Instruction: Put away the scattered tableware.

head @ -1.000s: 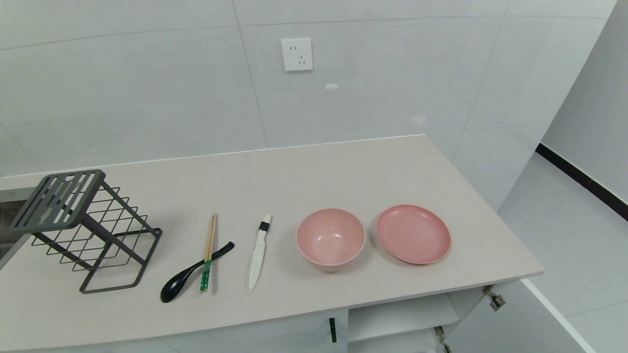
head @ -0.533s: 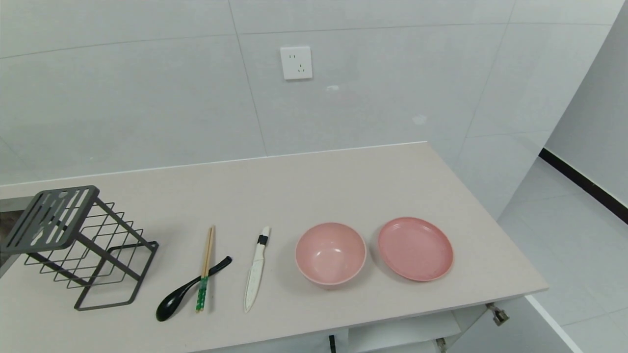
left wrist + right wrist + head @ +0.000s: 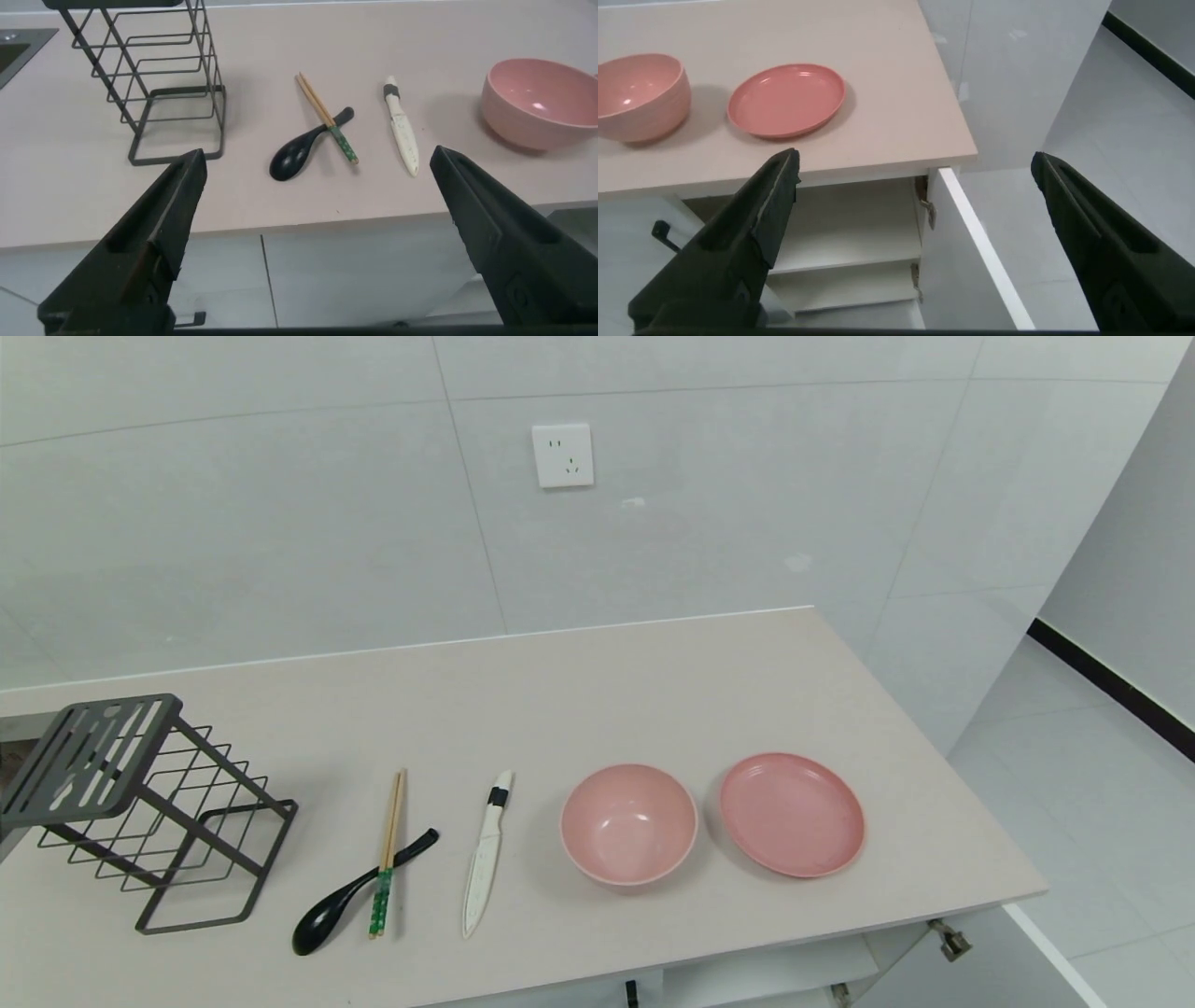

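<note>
The spoon (crossed by the chopsticks, long axis slanting away) is seen ahead of the wide-spread left fingers; the likewise spread right fingers are judged farther off.

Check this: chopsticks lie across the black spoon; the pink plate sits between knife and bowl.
Not quite: the head view shows the bowl between the knife and the pink plate. The chopsticks do lie across the black spoon.

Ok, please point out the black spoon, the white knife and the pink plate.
black spoon (image 3: 316, 930), head view, on its bowl.
white knife (image 3: 483, 877), head view, middle of the blade.
pink plate (image 3: 792, 814), head view, centre of its flat inside.
</note>
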Available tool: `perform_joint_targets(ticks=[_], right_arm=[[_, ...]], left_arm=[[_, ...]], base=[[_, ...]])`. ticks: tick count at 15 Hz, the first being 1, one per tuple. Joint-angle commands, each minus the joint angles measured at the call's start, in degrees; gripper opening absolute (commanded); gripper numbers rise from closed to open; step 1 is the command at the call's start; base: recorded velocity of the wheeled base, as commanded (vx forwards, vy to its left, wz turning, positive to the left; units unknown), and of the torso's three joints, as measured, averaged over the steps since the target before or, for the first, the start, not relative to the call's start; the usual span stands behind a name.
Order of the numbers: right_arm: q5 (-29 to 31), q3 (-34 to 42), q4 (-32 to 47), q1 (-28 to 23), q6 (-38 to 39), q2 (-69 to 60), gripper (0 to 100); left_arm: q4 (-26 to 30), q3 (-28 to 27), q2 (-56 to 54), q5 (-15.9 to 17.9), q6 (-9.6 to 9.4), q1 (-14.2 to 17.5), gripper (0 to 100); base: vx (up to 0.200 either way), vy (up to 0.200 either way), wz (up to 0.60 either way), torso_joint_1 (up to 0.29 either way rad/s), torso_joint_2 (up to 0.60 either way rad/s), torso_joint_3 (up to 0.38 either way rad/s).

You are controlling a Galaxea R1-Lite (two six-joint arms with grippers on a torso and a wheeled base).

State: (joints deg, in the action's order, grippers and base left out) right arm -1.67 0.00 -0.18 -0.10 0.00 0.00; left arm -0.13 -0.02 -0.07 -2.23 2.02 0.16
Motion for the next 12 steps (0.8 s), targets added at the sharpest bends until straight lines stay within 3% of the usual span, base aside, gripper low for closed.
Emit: perform_joint_targets(ticks=[1, 3, 5, 6, 9, 12], right_arm=[[0.0, 0.0, 0.0, 0.0, 0.0, 0.0, 100], [0.1, 0.0, -0.5, 0.0, 0.2, 0.0, 100], [0.2, 0.0, -8.0, 0.0, -0.1, 0.0, 100], [-0.1, 0.0, -7.9, 0.0, -0.1, 0.0, 100], [-5.7, -2.8, -6.8, 0.4, 0.0, 2.3, 100], [-10.8, -9.3, -6.1, 1.2, 0.0, 16.3, 100]], left_arm=[[0.0, 0.0, 0.1, -0.1, 0.26, 0.0, 100], [0.0, 0.0, 0.1, -0.1, 0.26, 0.0, 100], [0.0, 0.0, 0.1, -0.1, 0.17, 0.0, 100], [0.0, 0.0, 0.1, -0.1, 0.17, 0.0, 100], [0.0, -0.1, 0.1, -0.1, 0.09, 0.0, 100], [0.0, -0.1, 0.1, -0.1, 0.17, 0.0, 100]], base=[[0.0, 0.0, 0.0, 0.0, 0.0, 0.0], [0.0, 0.0, 0.0, 0.0, 0.0, 0.0], [0.0, 0.0, 0.0, 0.0, 0.0, 0.0], [0.0, 0.0, 0.0, 0.0, 0.0, 0.0], [0.0, 0.0, 0.0, 0.0, 0.0, 0.0], [0.0, 0.0, 0.0, 0.0, 0.0, 0.0]])
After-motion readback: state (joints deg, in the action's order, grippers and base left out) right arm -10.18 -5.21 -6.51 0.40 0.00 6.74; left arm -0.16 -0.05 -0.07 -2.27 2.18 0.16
